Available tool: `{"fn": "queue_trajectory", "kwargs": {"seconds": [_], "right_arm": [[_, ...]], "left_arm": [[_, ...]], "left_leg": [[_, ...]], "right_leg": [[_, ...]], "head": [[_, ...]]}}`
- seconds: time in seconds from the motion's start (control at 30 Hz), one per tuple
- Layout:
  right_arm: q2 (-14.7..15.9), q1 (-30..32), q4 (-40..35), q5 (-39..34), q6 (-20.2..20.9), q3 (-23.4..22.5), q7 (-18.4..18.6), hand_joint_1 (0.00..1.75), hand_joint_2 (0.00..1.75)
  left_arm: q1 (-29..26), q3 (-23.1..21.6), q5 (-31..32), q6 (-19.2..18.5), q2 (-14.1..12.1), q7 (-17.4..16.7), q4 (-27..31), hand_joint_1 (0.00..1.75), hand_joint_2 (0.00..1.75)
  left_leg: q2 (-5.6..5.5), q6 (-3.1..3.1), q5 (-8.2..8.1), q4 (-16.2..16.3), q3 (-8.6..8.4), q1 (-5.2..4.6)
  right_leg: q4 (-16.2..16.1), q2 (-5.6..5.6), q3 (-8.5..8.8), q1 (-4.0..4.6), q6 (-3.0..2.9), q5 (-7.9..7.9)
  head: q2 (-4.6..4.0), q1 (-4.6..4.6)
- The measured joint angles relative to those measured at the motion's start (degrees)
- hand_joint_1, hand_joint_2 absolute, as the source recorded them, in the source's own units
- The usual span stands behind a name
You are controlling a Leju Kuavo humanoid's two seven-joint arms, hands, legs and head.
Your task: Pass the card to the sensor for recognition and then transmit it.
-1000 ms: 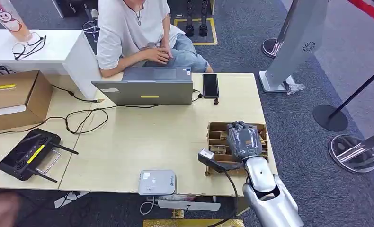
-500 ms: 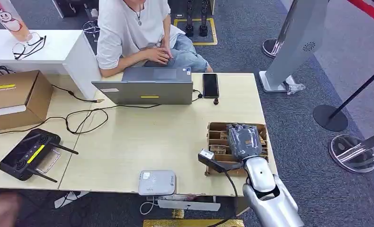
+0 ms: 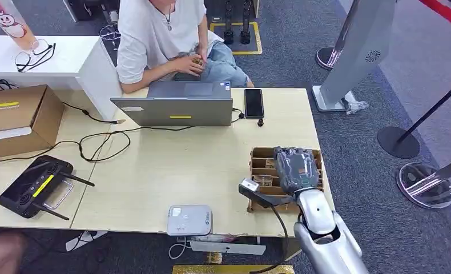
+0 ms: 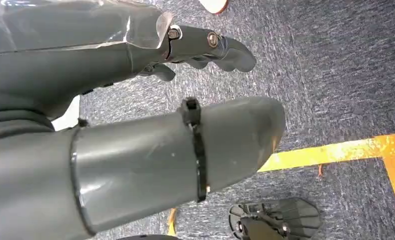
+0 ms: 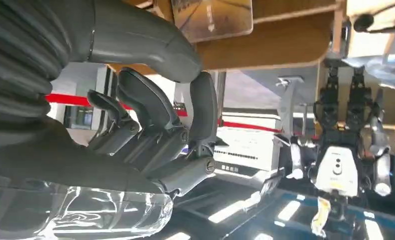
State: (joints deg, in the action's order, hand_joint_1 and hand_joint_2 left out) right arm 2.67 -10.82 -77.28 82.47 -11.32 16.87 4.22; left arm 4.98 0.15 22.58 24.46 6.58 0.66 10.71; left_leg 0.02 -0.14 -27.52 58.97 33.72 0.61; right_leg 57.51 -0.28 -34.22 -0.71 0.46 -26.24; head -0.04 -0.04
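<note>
My right hand (image 3: 295, 170) rests palm-down over the compartmented cardboard box (image 3: 260, 165) at the table's (image 3: 172, 165) right edge. Its fingers (image 5: 150, 120) curl loosely; I cannot tell whether they grasp anything. A card (image 5: 211, 17) shows near my thumb (image 5: 135, 42) in the right wrist view. The white sensor (image 3: 189, 220) sits at eight o'clock from that hand, on the table's near edge. The laptop (image 3: 174, 108) lies at ten o'clock, a person (image 3: 166, 40) behind it. My left hand (image 4: 135, 125) hangs above carpet, fingers apart, holding nothing.
</note>
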Motion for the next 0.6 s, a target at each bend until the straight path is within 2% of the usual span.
{"fn": "queue_trajectory", "kwargs": {"seconds": [0.2, 0.27, 0.3, 0.33, 0.37, 0.4, 0.43, 0.6], "right_arm": [[0.26, 2.29, -4.46, 0.15, 0.48, 0.02, 0.09, 1.75, 1.75], [0.50, 3.03, -5.51, 0.17, 0.87, 0.00, 0.28, 1.66, 1.75], [0.66, 3.44, -5.95, 0.20, 1.03, 0.00, 0.39, 1.38, 1.75], [0.85, 3.92, -6.43, 0.24, 1.14, -0.07, 0.55, 0.99, 1.75], [1.00, 4.34, -6.82, 0.26, 1.20, -0.20, 0.66, 0.99, 1.75], [1.22, 4.75, -7.13, 0.26, 1.20, -0.30, 0.72, 0.12, 1.75], [1.44, 5.31, -7.50, 0.28, 1.20, -0.44, 0.81, 0.00, 1.75], [2.27, 8.92, -9.78, 0.39, 1.38, -1.62, 1.27, 0.00, 1.75]], "left_arm": [[-0.19, 0.30, -0.24, 0.06, 0.00, 0.04, 0.00, 0.00, 0.00], [-0.28, 0.41, -0.26, 0.15, 0.00, 0.07, 0.00, 0.00, 0.00], [-0.34, 0.42, -0.28, 0.17, 0.00, 0.07, 0.00, 0.00, 0.00], [-0.43, 0.44, -0.31, 0.20, 0.00, 0.07, 0.00, 0.00, 0.00], [-0.51, 0.46, -0.31, 0.20, 0.00, 0.07, 0.00, 0.00, 0.00], [-0.60, 0.46, -0.31, 0.20, 0.00, 0.09, 0.00, 0.00, 0.00], [-0.67, 0.48, -0.33, 0.20, 0.00, 0.11, 0.00, 0.00, 0.00], [-0.96, 0.61, -0.41, 0.28, 0.00, 0.77, 0.00, 0.00, 0.00]], "left_leg": [[0.00, 0.00, -0.01, 0.00, 0.00, 0.00], [0.00, 0.00, -0.01, 0.00, 0.00, 0.00], [0.00, 0.00, -0.01, 0.00, 0.00, 0.00], [0.00, 0.01, -0.01, 0.00, 0.00, -0.01], [0.00, 0.01, -0.01, 0.00, 0.00, -0.01], [0.00, 0.01, -0.01, 0.00, 0.00, -0.01], [0.00, 0.01, -0.01, 0.00, 0.00, -0.01], [-0.02, 0.04, -0.03, 0.00, 0.01, -0.01]], "right_leg": [[0.00, 0.00, -0.01, 0.00, 0.01, -0.01], [0.00, 0.00, 0.00, 0.00, 0.01, -0.01], [-0.01, 0.00, 0.00, 0.00, 0.01, -0.01], [-0.01, 0.00, 0.00, 0.00, 0.01, -0.01], [-0.01, 0.00, 0.00, 0.00, 0.01, -0.01], [-0.01, 0.00, 0.00, 0.00, 0.01, -0.01], [-0.01, 0.00, 0.00, 0.00, 0.01, -0.01], [-0.01, -0.03, 0.00, 0.00, 0.02, -0.02]], "head": [[0.00, 0.00], [0.00, 0.00], [0.00, 0.00], [0.00, -0.02], [0.00, 0.00], [0.00, -0.02], [0.00, 0.00], [0.00, 0.00]]}}
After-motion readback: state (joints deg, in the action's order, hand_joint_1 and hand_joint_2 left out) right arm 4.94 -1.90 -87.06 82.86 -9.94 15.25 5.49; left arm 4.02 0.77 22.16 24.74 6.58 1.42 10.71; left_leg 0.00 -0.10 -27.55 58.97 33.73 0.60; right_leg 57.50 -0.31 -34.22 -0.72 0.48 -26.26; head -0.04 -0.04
